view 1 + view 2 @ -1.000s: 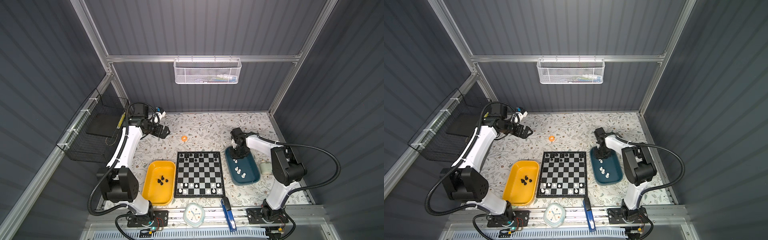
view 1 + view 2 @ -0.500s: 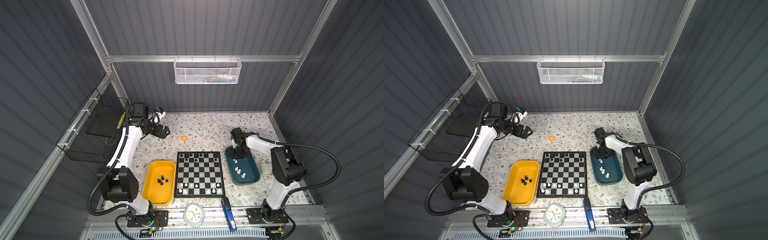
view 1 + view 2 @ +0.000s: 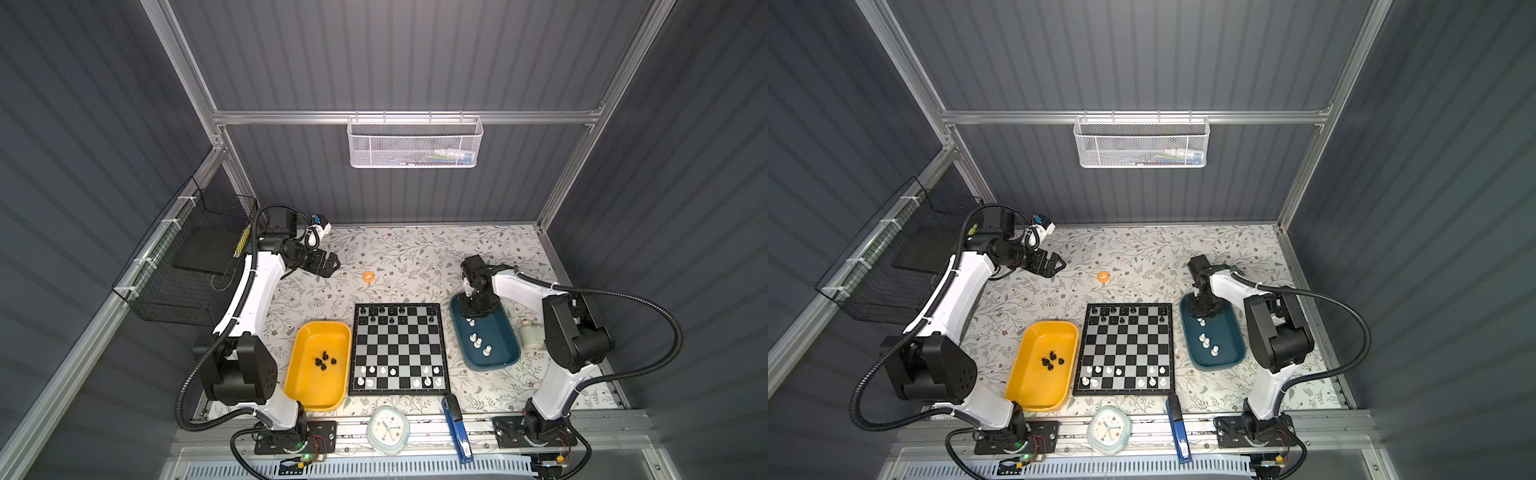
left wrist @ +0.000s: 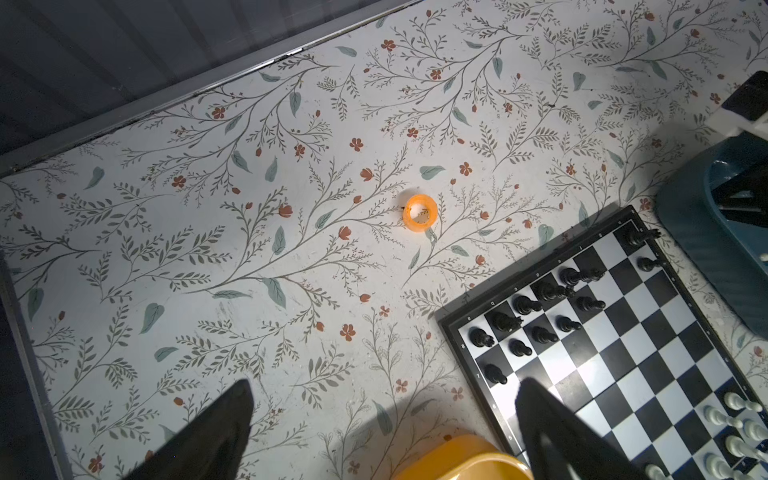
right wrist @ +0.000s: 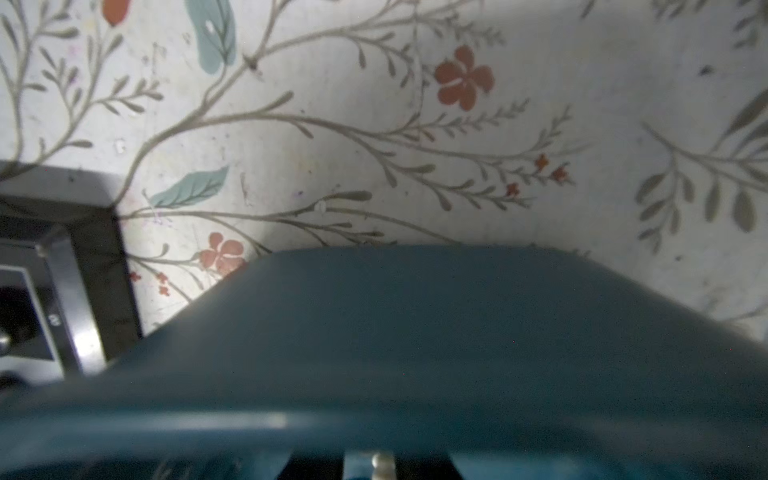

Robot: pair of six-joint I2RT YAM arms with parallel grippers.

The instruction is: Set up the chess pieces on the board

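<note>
Now the right gripper [image 3: 476, 311], low at the far end of the teal plastic tray [image 3: 505, 353] just right of the checked black-and-silver chessboard [image 3: 399, 347], is part open around a tiny white chess piece [image 5: 382, 461], while the left gripper [image 3: 333, 265] stands wide.

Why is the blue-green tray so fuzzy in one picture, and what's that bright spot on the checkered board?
In the right wrist view the teal plastic tray sits very close to the lens, so it and the tiny white chess piece blur; in the left wrist view light glares off the shiny black-and-silver chessboard; in both top views everything looks sharp.
</note>
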